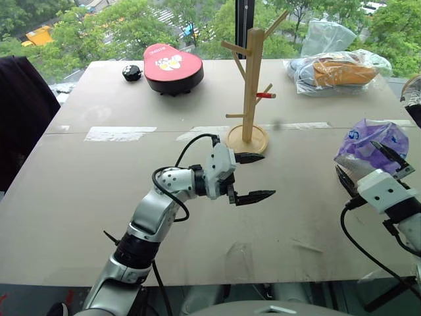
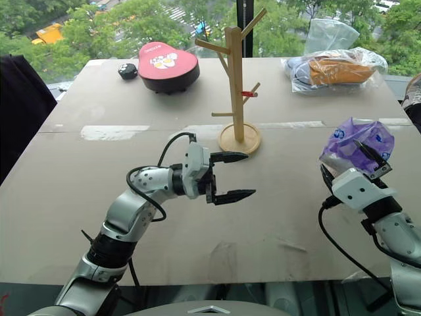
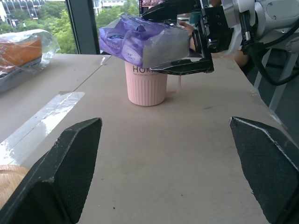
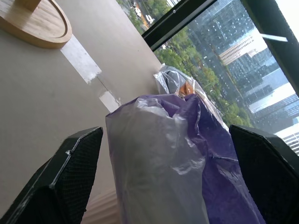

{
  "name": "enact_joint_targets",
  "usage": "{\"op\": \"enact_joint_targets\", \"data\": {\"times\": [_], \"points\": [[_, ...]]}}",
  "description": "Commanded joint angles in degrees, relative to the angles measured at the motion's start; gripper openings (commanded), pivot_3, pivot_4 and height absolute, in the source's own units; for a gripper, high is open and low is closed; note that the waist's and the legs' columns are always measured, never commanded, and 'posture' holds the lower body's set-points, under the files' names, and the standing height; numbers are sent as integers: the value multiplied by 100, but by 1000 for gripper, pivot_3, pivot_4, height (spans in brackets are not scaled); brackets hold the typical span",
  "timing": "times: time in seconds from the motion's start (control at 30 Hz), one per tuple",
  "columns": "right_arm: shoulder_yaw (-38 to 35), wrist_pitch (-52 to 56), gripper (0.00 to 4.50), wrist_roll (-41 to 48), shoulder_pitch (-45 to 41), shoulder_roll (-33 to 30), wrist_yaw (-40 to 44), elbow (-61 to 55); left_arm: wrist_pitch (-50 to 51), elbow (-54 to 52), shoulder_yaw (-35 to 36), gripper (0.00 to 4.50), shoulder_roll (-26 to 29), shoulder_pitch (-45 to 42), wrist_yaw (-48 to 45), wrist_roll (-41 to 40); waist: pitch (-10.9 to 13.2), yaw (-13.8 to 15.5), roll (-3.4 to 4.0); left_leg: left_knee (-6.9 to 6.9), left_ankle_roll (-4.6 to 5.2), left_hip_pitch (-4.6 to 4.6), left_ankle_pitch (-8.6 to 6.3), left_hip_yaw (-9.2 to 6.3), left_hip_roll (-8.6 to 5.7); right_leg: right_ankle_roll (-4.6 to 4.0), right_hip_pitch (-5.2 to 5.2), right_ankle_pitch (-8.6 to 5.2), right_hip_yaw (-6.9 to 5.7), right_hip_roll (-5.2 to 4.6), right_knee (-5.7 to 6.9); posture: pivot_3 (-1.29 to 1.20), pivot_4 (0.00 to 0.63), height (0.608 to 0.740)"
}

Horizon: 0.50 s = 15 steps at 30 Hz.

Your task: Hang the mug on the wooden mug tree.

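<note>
Right gripper [image 3: 184,39], jaws spread, brackets the purple bag [image 3: 140,39] stuffed in the mug [image 3: 145,84] near the table's [image 1: 99,197] right edge. Left gripper [image 1: 253,176] hangs open, empty, just before the wooden mug tree [image 1: 252,85]. Mug: rigid ceramic, likely breakable, glaze slippery; grasp wall or rim, leaving handle free.

Mug [image 3: 146,84] top hidden under purple bag [image 3: 140,39]; lettering partly covered.
</note>
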Motion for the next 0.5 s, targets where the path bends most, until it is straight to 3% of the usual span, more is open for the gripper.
{"op": "enact_joint_targets", "data": {"times": [0.03, 0.1, 0.33, 0.37, 0.5], "points": [[-115, 37, 4188, -52, -74, -77, -55, 63, 43, -327, 57, 4500, 42, -11, 41, -63, 0, 7, 0, 0, 0, 0, 0, 0, 0, 0, 0, 0, 0, -1, 0, 0, 150, 740], [-74, 92, 3660, -69, -90, -80, -35, 111, 69, -358, 67, 4500, 58, -15, 50, -75, 0, 6, -1, 0, 0, 0, 0, 0, 0, 0, 0, 0, 0, 0, 0, 0, 150, 740], [-3, 93, 315, -139, -125, -45, -65, 122, 78, -354, 102, 4500, 83, -37, 39, -79, 0, 3, -1, 2, 0, 1, 0, 1, 0, 0, 1, 1, 0, 0, 1, 0, 150, 740], [-3, 83, 58, -144, -125, -36, -71, 113, 76, -356, 106, 4500, 87, -33, 35, -81, 0, 3, -1, 3, 0, 1, 0, 0, 0, 0, 1, 1, -1, 1, 1, 0, 150, 740], [-297, -172, 58, -94, -64, 146, -368, -51, 125, -369, 98, 4500, 26, -104, 19, -179, 0, 2, -1, 3, -1, 1, 1, 0, 0, 0, 2, 1, 0, 1, 2, 0, 150, 740]]}}
